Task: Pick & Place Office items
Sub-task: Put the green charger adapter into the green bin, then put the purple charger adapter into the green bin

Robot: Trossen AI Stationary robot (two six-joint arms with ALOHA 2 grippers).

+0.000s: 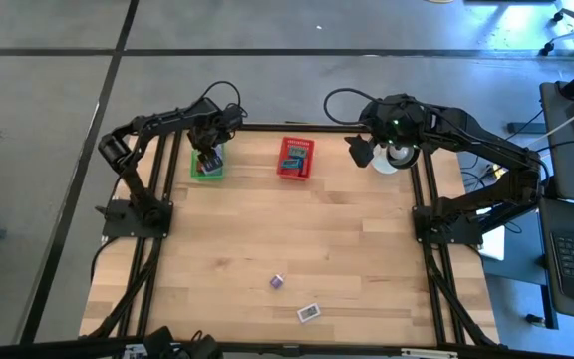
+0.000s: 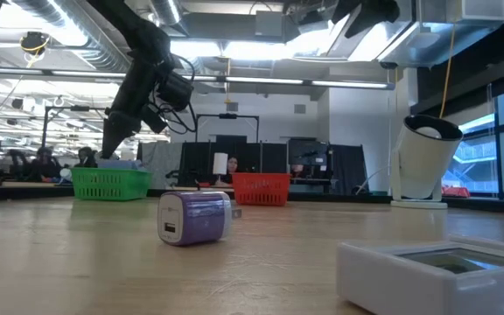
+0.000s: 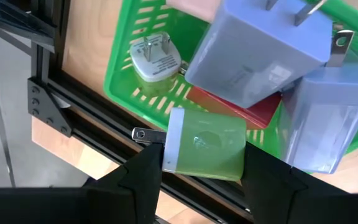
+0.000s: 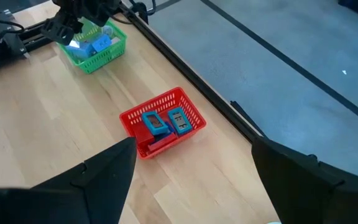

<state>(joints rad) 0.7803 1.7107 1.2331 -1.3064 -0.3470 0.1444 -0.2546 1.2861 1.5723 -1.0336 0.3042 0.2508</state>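
My left gripper (image 3: 202,163) hangs over the green mesh basket (image 1: 207,166) at the table's far left, shut on a light green block (image 3: 205,148) with a white end. In the basket lie two lavender plug blocks (image 3: 260,50), a pale green plug block (image 3: 154,62) and a red flat piece (image 3: 263,109). My right gripper (image 4: 192,149) is open and holds nothing, high above the far right of the table beside the white lamp (image 1: 397,156). A lavender block (image 1: 278,282) and a white flat piece (image 1: 309,313) lie on the near part of the table. My left gripper pinches the light green block by its two ends between the two fingers. The fingers (image 3: 143,177) point down from above. The block is lifted clear above the basket's contents, with its metal prong (image 3: 140,134) sticking out sideways past one finger.
The red mesh basket (image 1: 295,158) stands at the far middle and holds blue and teal pieces (image 4: 166,121). Black frame rails (image 3: 73,106) run along the table's edges, close behind the green basket. Bare wood (image 1: 297,229) lies between the baskets and the two near pieces.
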